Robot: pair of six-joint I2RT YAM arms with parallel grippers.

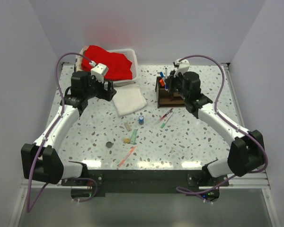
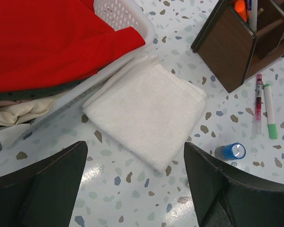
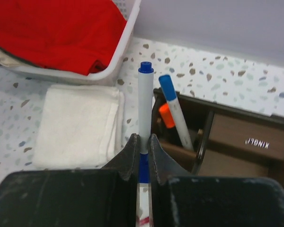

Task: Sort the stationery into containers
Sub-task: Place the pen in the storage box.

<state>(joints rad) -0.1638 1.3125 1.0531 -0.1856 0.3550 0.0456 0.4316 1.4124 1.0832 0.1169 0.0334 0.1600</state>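
With my right hand (image 3: 142, 141) clamping a blue-capped pen (image 3: 145, 106) over the organizer (image 3: 239, 142), I reckoned lowering came next; my left hand (image 2: 137, 177) gaped.

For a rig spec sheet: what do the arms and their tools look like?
The left arm and right arm have white links with black joints and bases. A purple cable trails from each. The left tool and right tool have dark, wedge-shaped fingers.
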